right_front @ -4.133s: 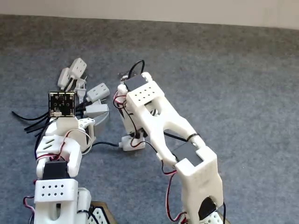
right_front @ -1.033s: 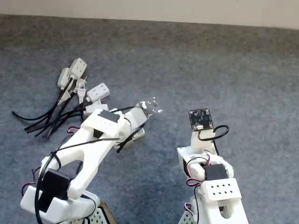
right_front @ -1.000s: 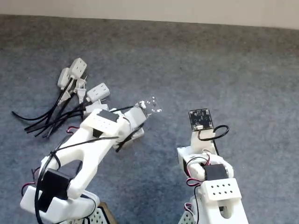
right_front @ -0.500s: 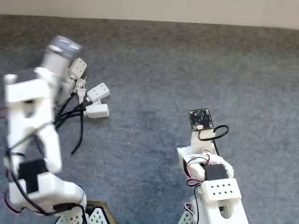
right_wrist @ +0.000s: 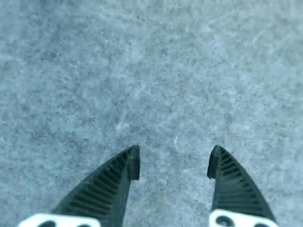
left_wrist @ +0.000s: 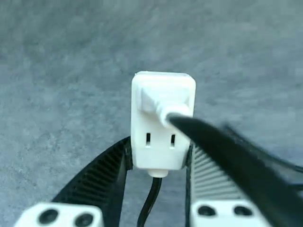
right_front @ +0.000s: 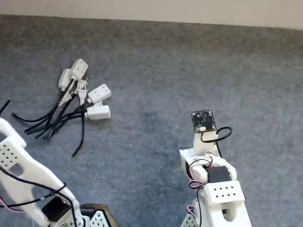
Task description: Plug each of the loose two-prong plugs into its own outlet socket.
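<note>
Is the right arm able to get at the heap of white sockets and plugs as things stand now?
Probably yes, at a stretch. Only bare carpet lies between the right arm and the heap, and the right claw is open and empty.

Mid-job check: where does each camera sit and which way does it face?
High view: fixed above, looking down on carpet and plug pile; left arm and right arm at the bottom edge.
Left wrist: on the left arm, facing along the left gripper, shut on a socket.
Right wrist: on the right arm, facing down past the open right gripper at carpet.
Shared: carpet in all three.
</note>
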